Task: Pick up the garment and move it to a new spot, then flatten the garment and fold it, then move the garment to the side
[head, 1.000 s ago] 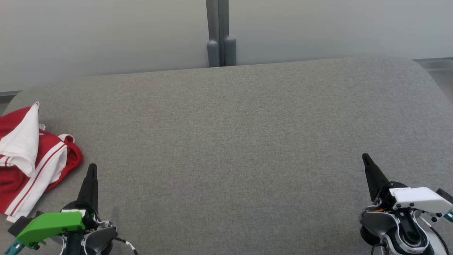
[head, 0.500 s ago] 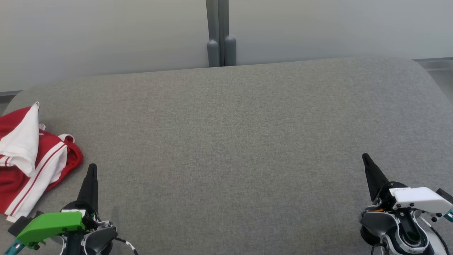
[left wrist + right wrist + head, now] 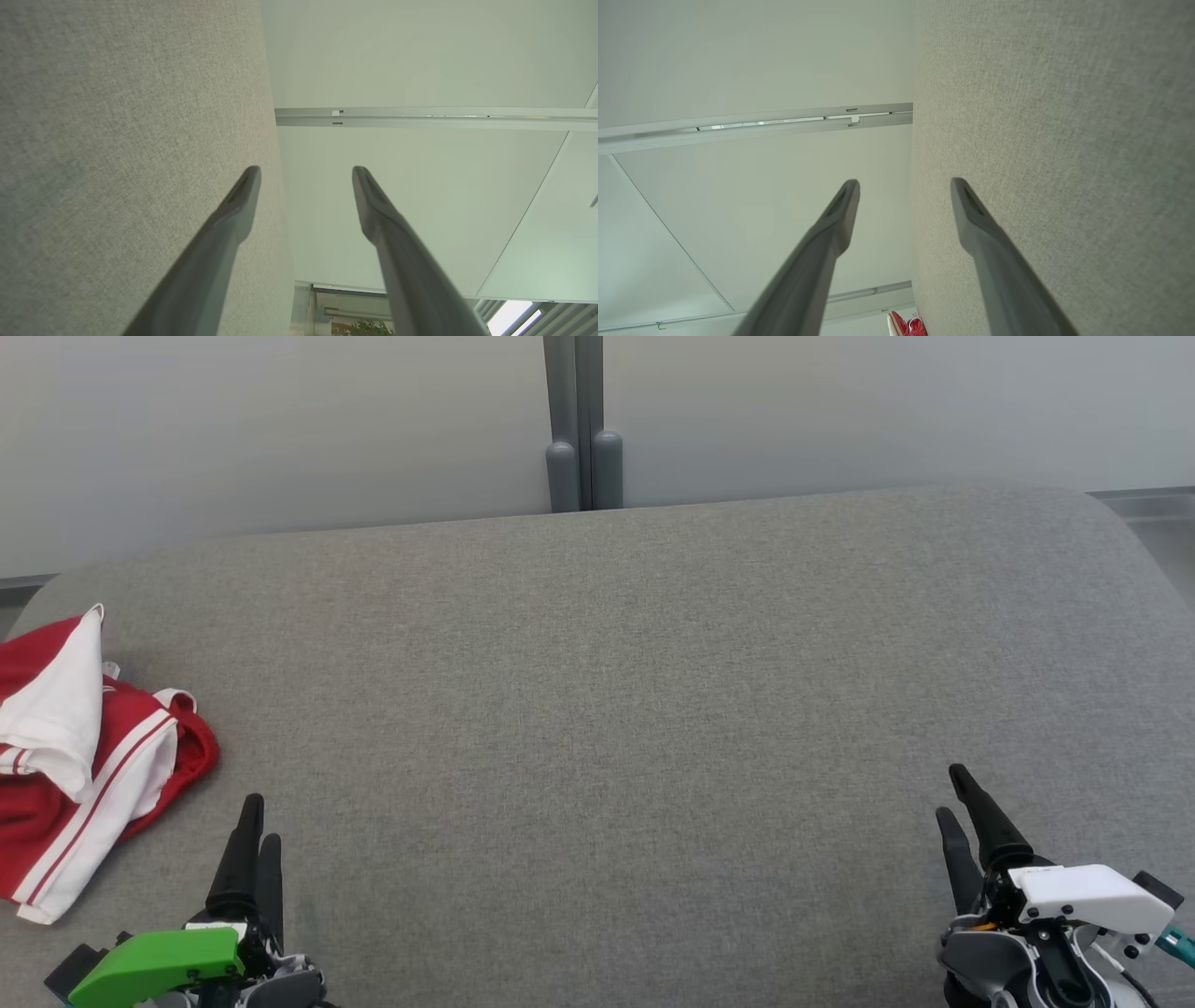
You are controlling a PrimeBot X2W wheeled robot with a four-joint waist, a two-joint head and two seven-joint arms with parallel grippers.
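The grey fabric surface (image 3: 597, 709) carries a crumpled red-and-white garment (image 3: 84, 747) at its left edge; the left gripper (image 3: 261, 819) and right gripper (image 3: 948, 791) are spread apart, holding nothing.

Rough grey woven cloth covering the surface (image 3: 597, 663), soft matt red-and-white garment (image 3: 84, 747); smooth matt wall (image 3: 280, 429)

head camera looks down on the grey surface (image 3: 597, 663) that both wrist cameras skim.

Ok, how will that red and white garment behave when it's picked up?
Likely floppy: the garment lies crumpled in soft folds, so it should drape from one pinch. Probably light, since the fabric looks thin. It may catch on the textured grey surface.
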